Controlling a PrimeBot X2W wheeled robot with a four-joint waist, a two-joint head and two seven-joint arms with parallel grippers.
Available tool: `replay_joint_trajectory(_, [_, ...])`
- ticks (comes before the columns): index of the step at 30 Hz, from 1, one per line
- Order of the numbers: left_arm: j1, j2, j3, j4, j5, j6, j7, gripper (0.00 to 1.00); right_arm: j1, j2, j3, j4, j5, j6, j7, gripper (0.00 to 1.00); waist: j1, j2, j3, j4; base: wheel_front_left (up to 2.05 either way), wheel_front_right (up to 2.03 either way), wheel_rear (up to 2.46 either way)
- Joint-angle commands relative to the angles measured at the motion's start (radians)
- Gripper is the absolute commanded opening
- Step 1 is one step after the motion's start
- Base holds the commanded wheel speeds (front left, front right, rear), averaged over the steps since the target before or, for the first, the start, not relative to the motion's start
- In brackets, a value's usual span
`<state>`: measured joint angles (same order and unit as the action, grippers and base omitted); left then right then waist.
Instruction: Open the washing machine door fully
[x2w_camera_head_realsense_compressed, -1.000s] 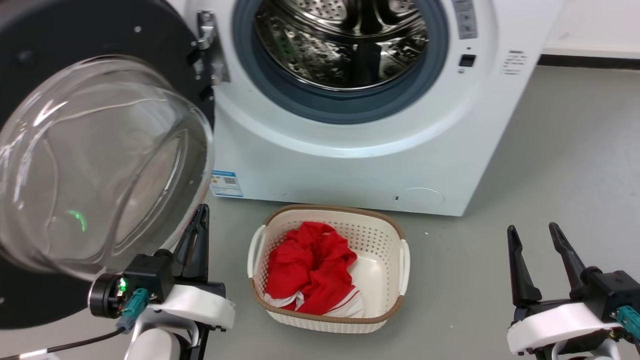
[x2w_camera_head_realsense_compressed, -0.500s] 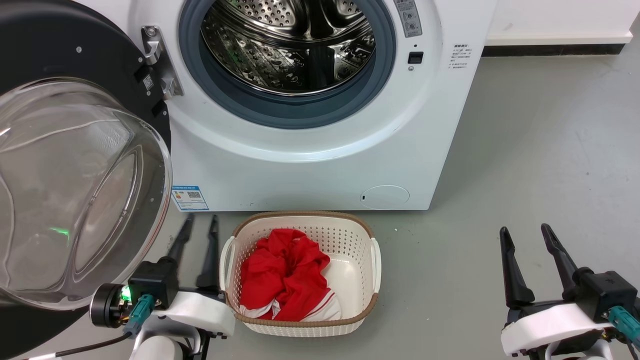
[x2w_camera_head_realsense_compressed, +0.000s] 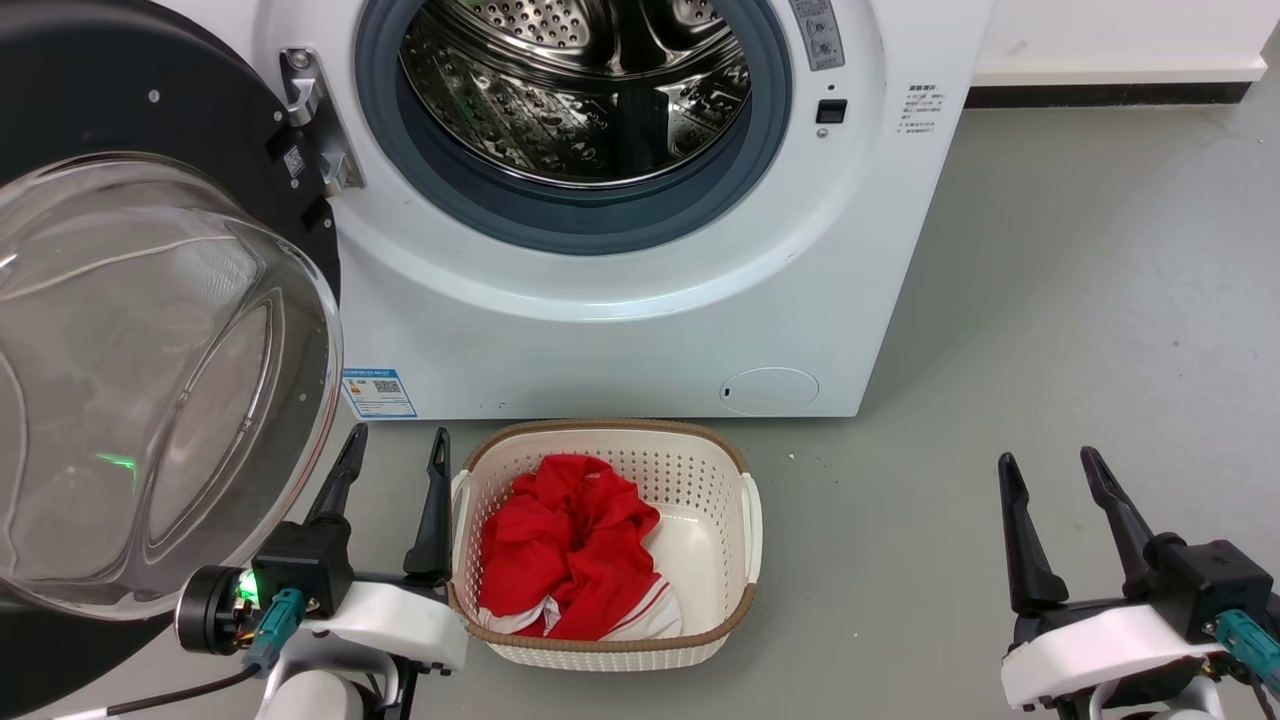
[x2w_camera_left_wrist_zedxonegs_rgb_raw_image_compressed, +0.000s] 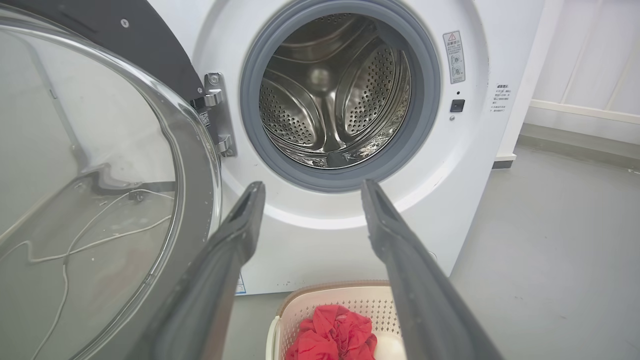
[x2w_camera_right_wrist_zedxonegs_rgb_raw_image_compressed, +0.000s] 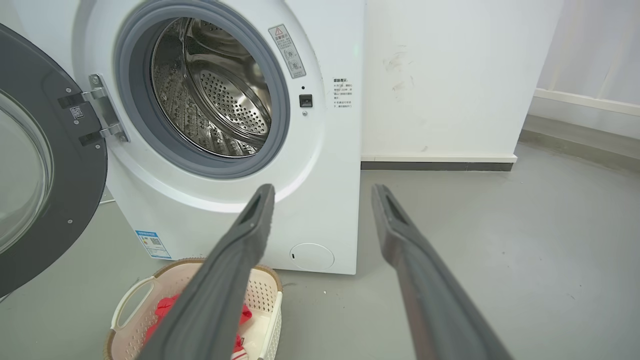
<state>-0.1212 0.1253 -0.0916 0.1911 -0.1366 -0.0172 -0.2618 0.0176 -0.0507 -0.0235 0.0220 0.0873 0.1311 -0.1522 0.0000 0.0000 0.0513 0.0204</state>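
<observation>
While the washing machine door hangs swung out on its hinge at the left of the washing machine, the whole question is which claw sits closer to it, and that is plainly the left gripper. Its two dark fingers are spread apart with nothing between them, pointing up toward the machine, and the door's glass bowl bulges just to their left, very near the left finger though I cannot tell if they touch. From the left wrist view the door fills the left side, its black rim running up to the hinge, with the steel drum straight ahead between the fingers. Over on the far side, the right gripper is spread wide and empty too, well apart from the door, hovering over bare floor. A laundry basket with red cloth sits between the two arms. The door looks already wide open, so any last push leftward and back would seem to fall to the left arm.
</observation>
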Motion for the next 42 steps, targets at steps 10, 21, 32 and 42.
replay_joint_trajectory(10, [0.011,0.004,0.007,-0.013,-0.003,0.002,-0.003,1.0,-0.017,0.001,-0.004,0.005,0.004,-0.001,-0.008,1.0,0.0,0.0,0.003,-0.003,0.0,0.0,0.0])
replay_joint_trajectory(21, [0.015,-0.002,0.005,-0.007,0.0,0.0,-0.001,0.0,-0.004,0.0,-0.002,0.016,0.001,0.0,-0.002,0.0,0.0,0.0,0.0,-0.002,0.0,0.0,0.0])
replay_joint_trajectory(32, [0.019,-0.016,0.035,0.022,-0.187,-0.015,0.055,0.0,-0.006,-0.009,0.001,0.051,0.206,0.0,0.022,0.0,0.0,0.0,-0.004,-0.003,0.0,0.0,0.0])
replay_joint_trajectory(42, [0.021,-0.024,0.056,0.022,-0.367,-0.029,0.097,0.0,-0.025,-0.016,-0.001,0.075,0.399,0.0,0.048,0.0,0.0,0.0,-0.008,-0.005,0.0,0.0,0.0])
